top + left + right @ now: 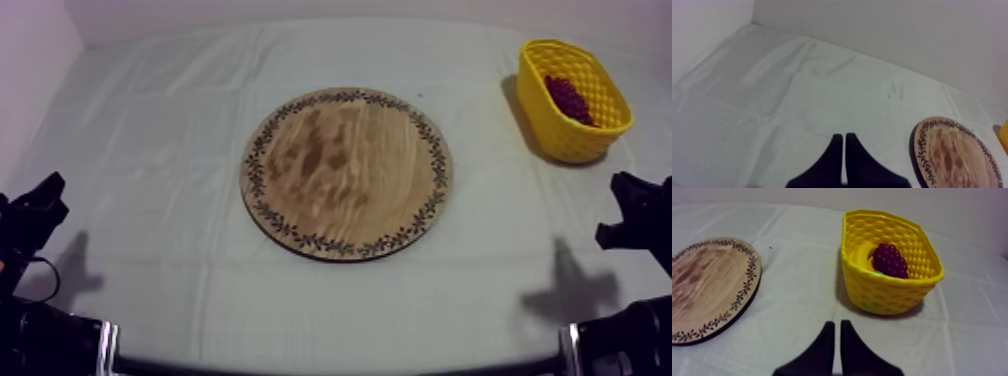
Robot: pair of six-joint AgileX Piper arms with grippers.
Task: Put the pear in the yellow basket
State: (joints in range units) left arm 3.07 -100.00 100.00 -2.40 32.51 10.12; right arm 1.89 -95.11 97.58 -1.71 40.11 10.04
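Observation:
The round wooden board (346, 172) with a patterned rim lies bare at the table's middle; no pear is on it. The yellow basket (590, 130) stands at the far right and holds a bunch of grapes (570, 98). From the right wrist the basket (887, 295) is close ahead, with the grapes (890, 259), a banana (862, 254) and a bit of green beneath them inside. My left gripper (45, 200) rests low at the left, my right gripper (625, 205) is raised at the right. Each pair of fingers lies together as a narrow wedge: left gripper (844, 136), right gripper (837, 323).
The grey-white cloth (170, 120) covers the table, with a pale wall behind it. The board's edge (957, 155) shows beside my left gripper, and the board (707, 285) lies to the side of the basket.

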